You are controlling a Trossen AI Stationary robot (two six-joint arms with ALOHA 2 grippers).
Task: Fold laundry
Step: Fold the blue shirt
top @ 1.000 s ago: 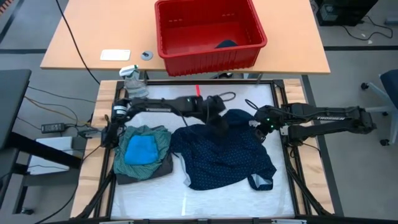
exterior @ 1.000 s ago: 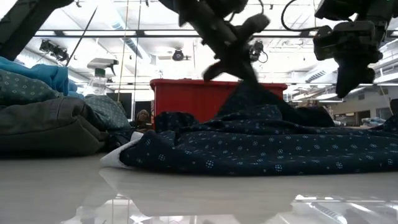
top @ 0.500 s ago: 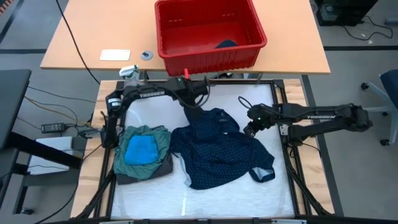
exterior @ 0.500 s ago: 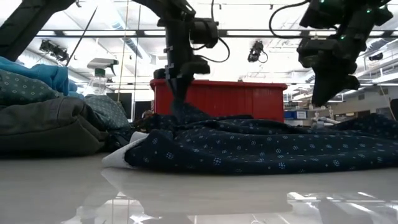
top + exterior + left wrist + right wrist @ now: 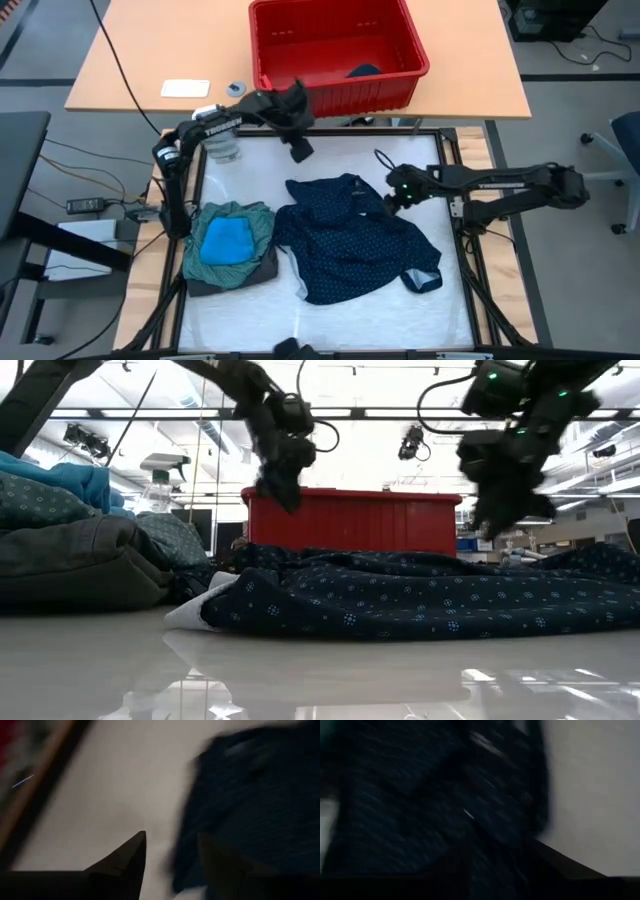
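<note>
The navy dotted piece [image 5: 350, 235] lies crumpled and spread on the white table top, seen low across the table as a wide heap [image 5: 420, 600]. At the table's left, a stack of laundry [image 5: 230, 245] has a bright blue piece on top of teal-green and dark grey cloth. My left gripper [image 5: 172, 840] hovers open near the far edge [image 5: 298, 148], beyond the navy piece's far left corner. My right gripper [image 5: 500, 847] hovers open over the piece's far right edge [image 5: 392, 198], raised clear of the cloth [image 5: 495, 520].
A red bin [image 5: 335, 50] with a dark piece inside stands on the wooden table beyond the far edge. A clear spray bottle [image 5: 222, 145] stands at the far left corner, close to my left arm. Bare white surface lies along the near edge.
My left gripper has drawn the navy piece's lifted far part toward the far left, let it go and kept moving toward the far edge. That part has dropped and now lies flat. My right gripper has moved toward the table's left, over the piece's far right edge.
</note>
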